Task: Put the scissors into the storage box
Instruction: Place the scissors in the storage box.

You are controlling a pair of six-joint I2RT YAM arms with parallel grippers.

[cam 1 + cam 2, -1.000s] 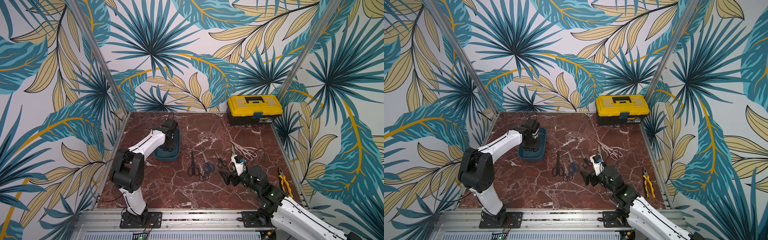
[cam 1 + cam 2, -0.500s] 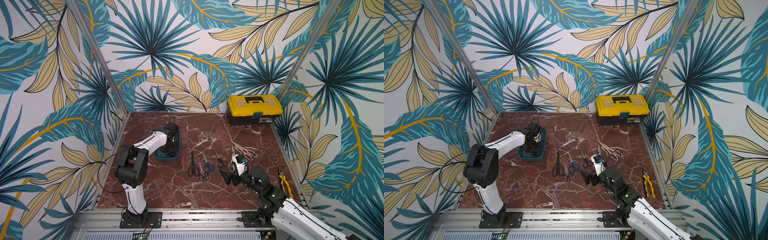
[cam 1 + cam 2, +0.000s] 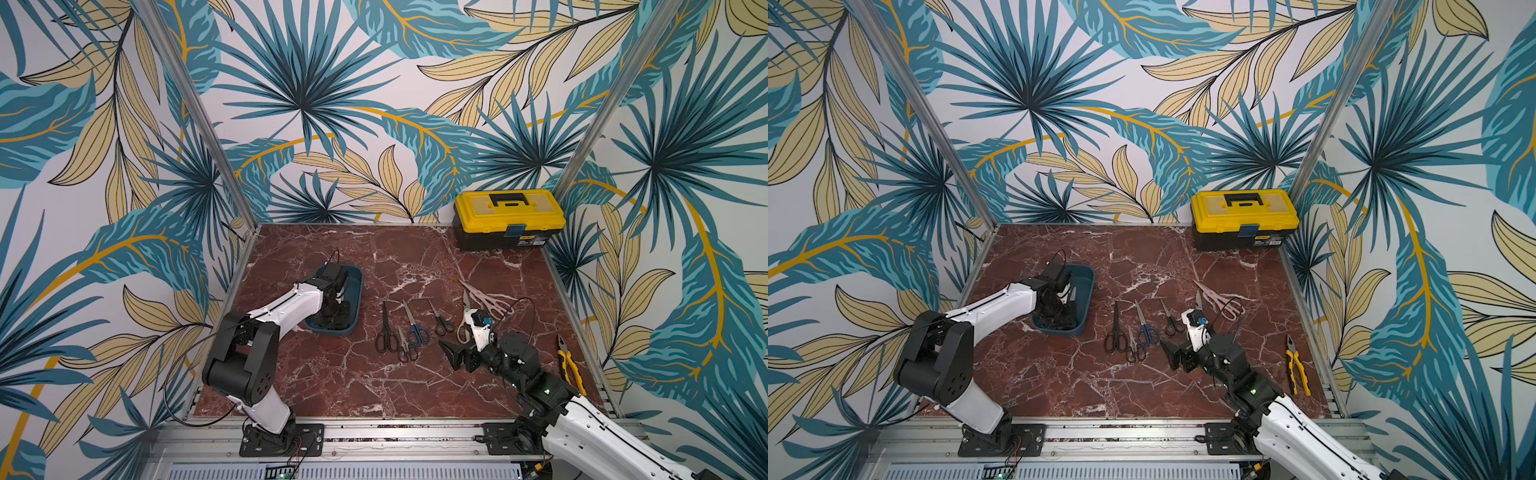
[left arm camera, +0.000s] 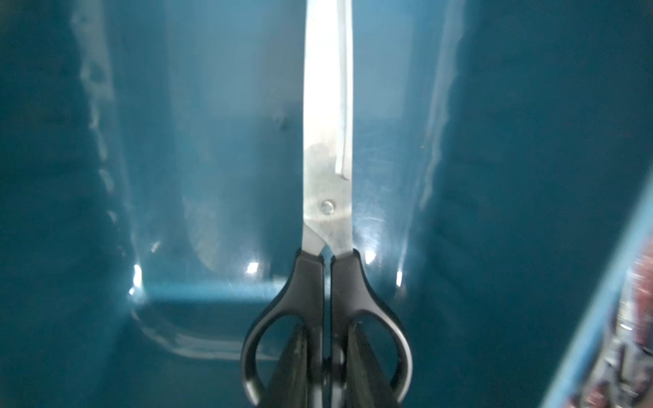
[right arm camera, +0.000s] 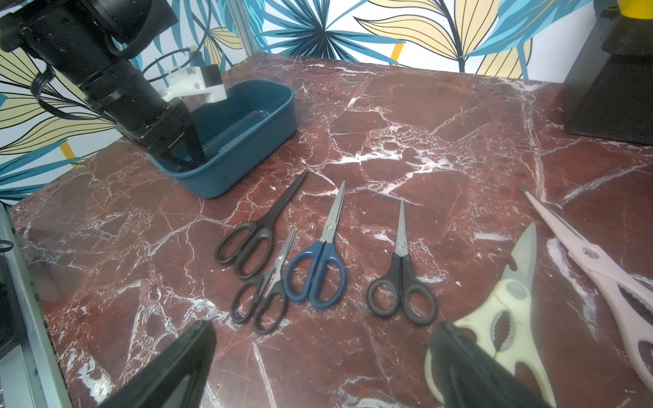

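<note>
One storage box (image 3: pixel 356 291), left gripper (image 4: pixel 327 353) inside clamping black scissors (image 4: pixel 327 141); right gripper (image 5: pixel 325 332) gaping, empty (six loose pairs (image 3: pixel 417 332), box's three o'clock).

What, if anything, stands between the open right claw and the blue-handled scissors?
Nothing visible. Only bare table lies between the open right gripper and the blue-handled scissors. A small black pair lies close against their handle on one side, which might crowd a finger.

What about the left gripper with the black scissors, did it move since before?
Yes. The left gripper, shut on the black scissors, slid away from the yellow toolbox, toward the near end of the storage box.
</note>
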